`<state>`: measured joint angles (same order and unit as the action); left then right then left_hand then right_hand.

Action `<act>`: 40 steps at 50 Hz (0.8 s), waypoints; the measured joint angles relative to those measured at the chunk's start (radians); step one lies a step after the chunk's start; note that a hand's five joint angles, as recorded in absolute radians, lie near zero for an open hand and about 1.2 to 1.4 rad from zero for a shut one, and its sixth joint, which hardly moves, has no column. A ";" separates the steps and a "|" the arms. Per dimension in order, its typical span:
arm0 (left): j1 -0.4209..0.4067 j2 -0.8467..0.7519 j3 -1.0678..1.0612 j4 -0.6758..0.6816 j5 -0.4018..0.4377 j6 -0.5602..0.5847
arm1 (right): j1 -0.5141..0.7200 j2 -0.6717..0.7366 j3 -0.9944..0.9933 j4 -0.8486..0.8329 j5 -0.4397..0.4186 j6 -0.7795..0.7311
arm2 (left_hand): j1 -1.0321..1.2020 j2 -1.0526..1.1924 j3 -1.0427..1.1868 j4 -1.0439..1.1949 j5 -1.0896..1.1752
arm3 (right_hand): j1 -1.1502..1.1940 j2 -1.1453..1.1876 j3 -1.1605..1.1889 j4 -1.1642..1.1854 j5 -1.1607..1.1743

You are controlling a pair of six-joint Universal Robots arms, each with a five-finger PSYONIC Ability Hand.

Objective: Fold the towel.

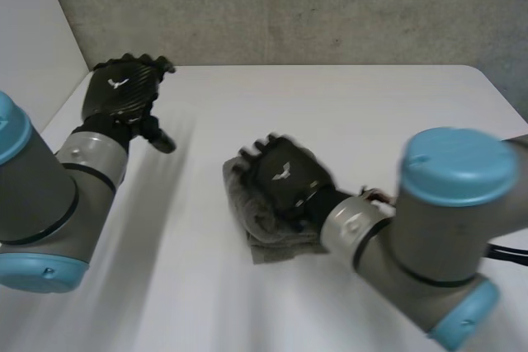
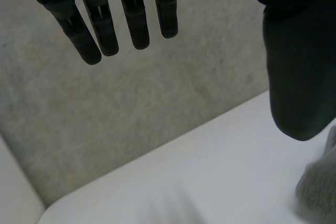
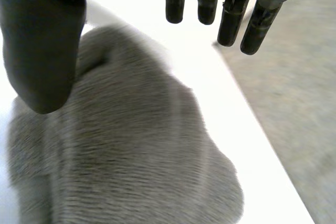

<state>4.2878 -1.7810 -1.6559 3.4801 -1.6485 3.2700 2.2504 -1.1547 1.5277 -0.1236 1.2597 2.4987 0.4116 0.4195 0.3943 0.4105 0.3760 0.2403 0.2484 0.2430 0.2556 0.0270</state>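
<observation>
A grey towel (image 1: 262,227) lies folded into a small thick bundle near the middle of the white table (image 1: 346,105). My right hand (image 1: 285,175) hovers right over it, covering most of its top. In the right wrist view the towel (image 3: 131,156) spreads under the palm, with the fingers (image 3: 231,17) straight and apart from the thumb, so the hand is open and holds nothing. My left hand (image 1: 120,88) is raised at the table's far left, well away from the towel. Its fingers (image 2: 105,30) are straight and open, and an edge of the towel (image 2: 321,182) lies beyond its thumb.
A grey concrete wall (image 1: 289,6) runs behind the table's far edge. My right arm's big elbow (image 1: 450,220) hangs over the front right of the table, the left arm (image 1: 41,204) over the front left. Bare tabletop surrounds the towel.
</observation>
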 measured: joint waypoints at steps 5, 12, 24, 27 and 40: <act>-0.059 -0.006 0.042 0.001 -0.004 -0.002 | -0.082 -0.111 0.077 -0.048 -0.005 0.188 | -0.026 -0.037 -0.027 -0.022 -0.027 | -0.005 0.000 -0.001 0.000 -0.006; -0.128 -0.047 0.099 0.010 -0.012 -0.013 | -0.179 -0.169 0.101 -0.058 -0.006 0.368 | -0.044 -0.062 -0.045 -0.039 -0.047 | -0.008 0.000 -0.001 0.000 -0.006; -0.252 -0.297 0.182 -0.003 -0.050 -0.050 | -0.241 -0.052 -0.007 -0.017 0.003 0.526 | -0.081 -0.101 -0.082 -0.083 -0.086 | -0.008 0.000 -0.001 0.000 -0.007; -0.265 -0.348 0.188 -0.008 -0.064 -0.050 | -0.238 0.004 -0.038 0.010 0.006 0.533 | -0.090 -0.109 -0.090 -0.093 -0.094 | -0.008 0.000 -0.001 0.000 -0.007; -0.281 -0.513 0.233 -0.062 -0.082 -0.043 | -0.231 0.247 -0.150 0.120 0.040 0.465 | -0.093 -0.111 -0.094 -0.095 -0.101 | -0.014 0.000 -0.001 0.000 -0.007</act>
<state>4.0064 -2.2935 -1.4226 3.4182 -1.7305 3.2268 2.0194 -0.9072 1.3777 -0.0032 1.2998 2.9639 0.3186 0.3085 0.3006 0.3158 0.2747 0.2264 0.2484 0.2423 0.2556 0.0197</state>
